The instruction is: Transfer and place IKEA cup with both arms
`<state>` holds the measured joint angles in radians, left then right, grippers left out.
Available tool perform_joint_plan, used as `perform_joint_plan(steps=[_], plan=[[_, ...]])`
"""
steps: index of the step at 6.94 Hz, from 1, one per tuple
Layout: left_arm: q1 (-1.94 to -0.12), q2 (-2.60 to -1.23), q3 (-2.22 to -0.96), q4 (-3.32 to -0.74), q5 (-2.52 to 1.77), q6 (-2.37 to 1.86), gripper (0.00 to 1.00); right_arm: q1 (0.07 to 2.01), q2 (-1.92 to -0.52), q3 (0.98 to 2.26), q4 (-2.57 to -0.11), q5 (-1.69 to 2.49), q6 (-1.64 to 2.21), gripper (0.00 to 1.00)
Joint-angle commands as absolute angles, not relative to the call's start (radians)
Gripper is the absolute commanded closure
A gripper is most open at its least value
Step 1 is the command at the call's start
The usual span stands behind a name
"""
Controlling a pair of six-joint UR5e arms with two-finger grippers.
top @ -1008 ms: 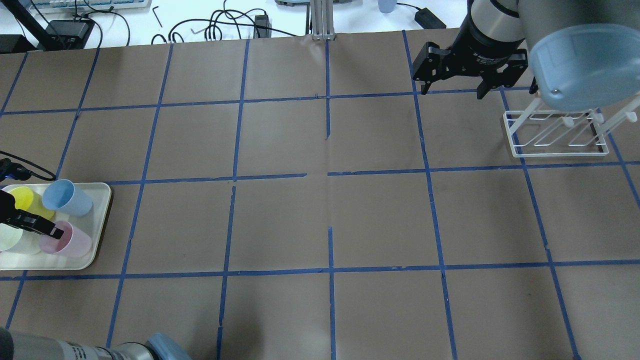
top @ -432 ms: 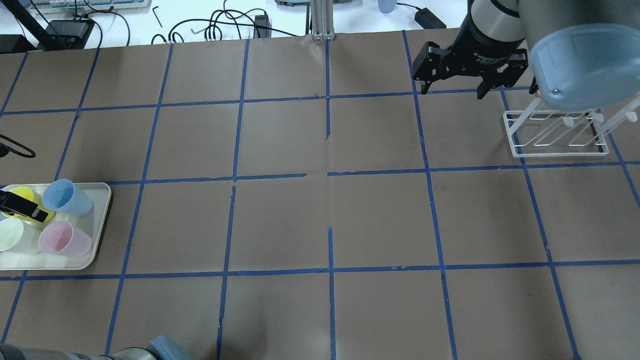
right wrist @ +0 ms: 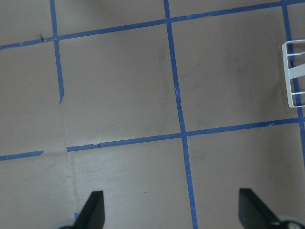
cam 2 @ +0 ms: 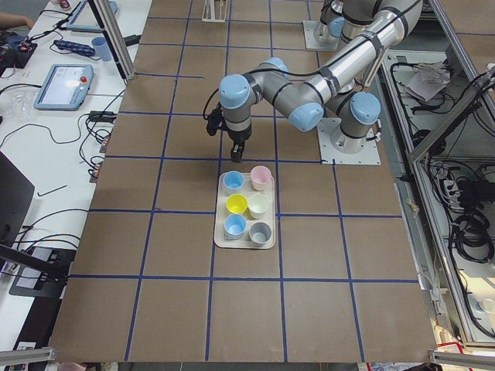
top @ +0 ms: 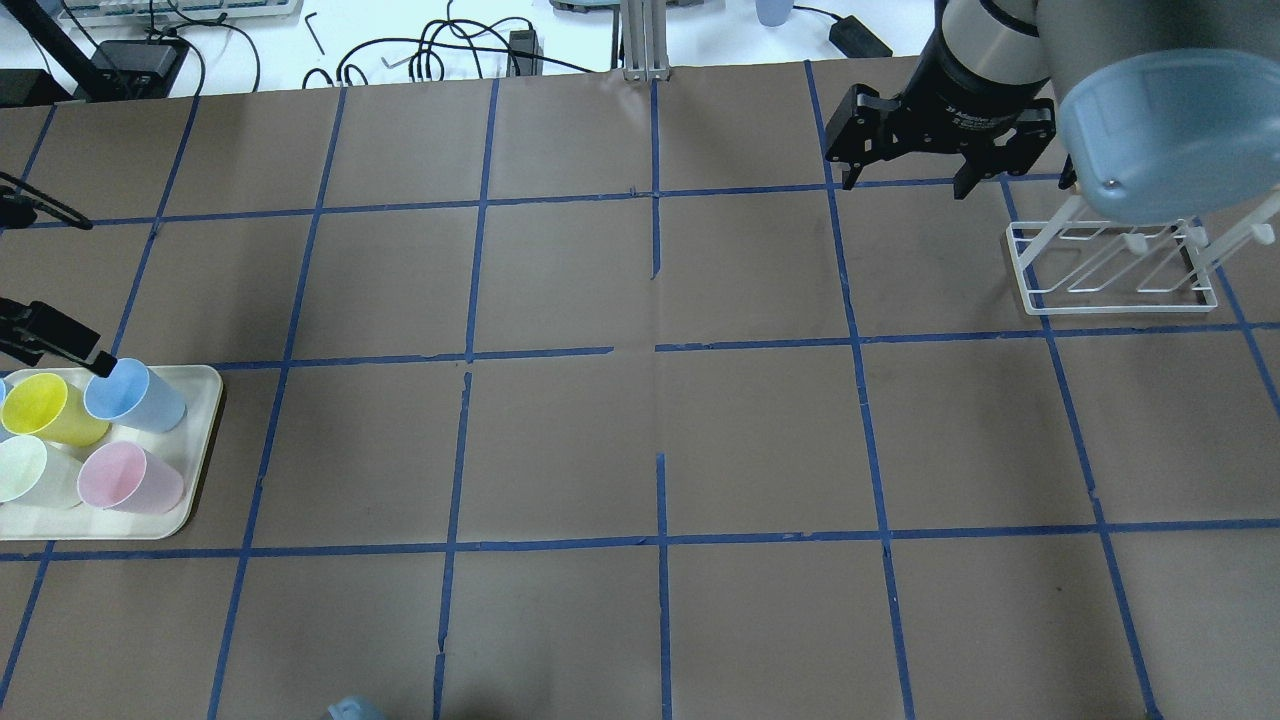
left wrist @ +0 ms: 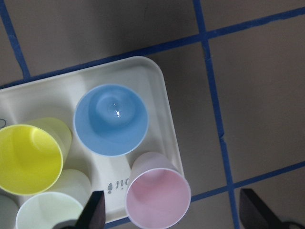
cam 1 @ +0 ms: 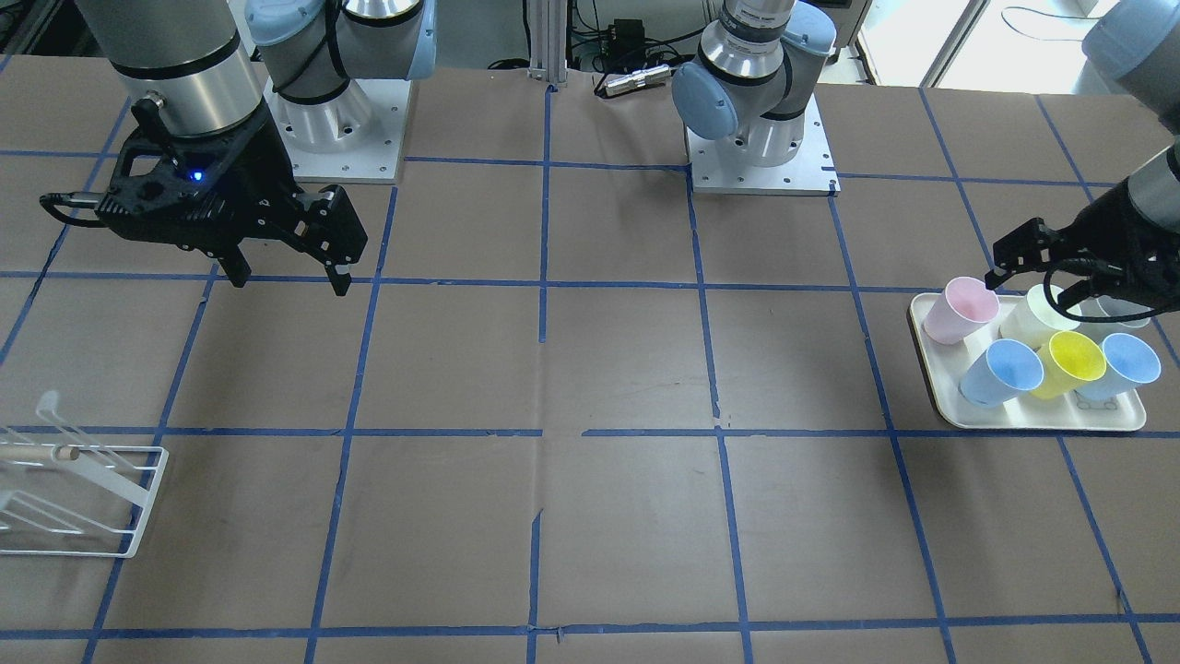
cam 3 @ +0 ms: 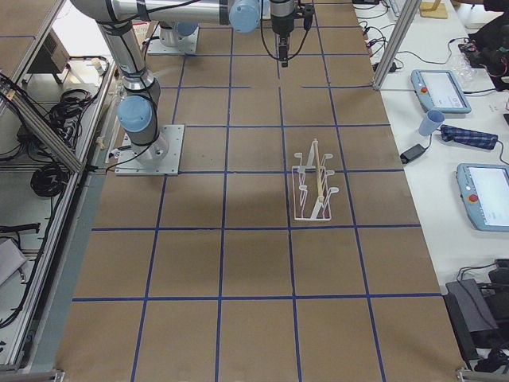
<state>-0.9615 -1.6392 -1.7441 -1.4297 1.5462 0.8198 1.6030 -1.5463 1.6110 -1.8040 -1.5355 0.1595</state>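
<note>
The left gripper (left wrist: 174, 212) hangs above the tray (left wrist: 162, 109) with its fingers spread wide and nothing between them. Just under it the pink cup (left wrist: 157, 193) stands upright, mouth up, at the tray's corner toward the table's middle. Just beside it are a blue cup (left wrist: 110, 119) and a pale cup (left wrist: 47, 210), with a yellow cup (left wrist: 28, 157) behind.

The pink cup looks light, thin and smooth, likely to flex if squeezed hard. With neighbours this close, a gentle pinch on the rim wall at its free outer side seems best, 1 finger inside.

Well apart, the right gripper (top: 905, 180) hangs wide open and empty over bare table, near a white wire rack (top: 1115, 270).
</note>
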Motion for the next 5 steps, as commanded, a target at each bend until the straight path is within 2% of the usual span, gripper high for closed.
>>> perform_joint_plan(steps=[1, 3, 5], plan=[[-1.180, -1.611, -1.645, -1.517, 1.551, 0.508, 0.00, 1.603, -1.548, 1.612, -1.804, -1.536, 0.161, 0.00], [-1.380, -1.586, -1.588, -1.572, 1.555, 0.211, 0.00, 1.603, -1.546, 1.612, -1.804, -1.536, 0.161, 0.00], [-1.529, -1.528, -1.583, -1.569, 1.633, 0.111, 0.00, 1.603, -1.548, 1.614, -1.804, -1.536, 0.161, 0.00]])
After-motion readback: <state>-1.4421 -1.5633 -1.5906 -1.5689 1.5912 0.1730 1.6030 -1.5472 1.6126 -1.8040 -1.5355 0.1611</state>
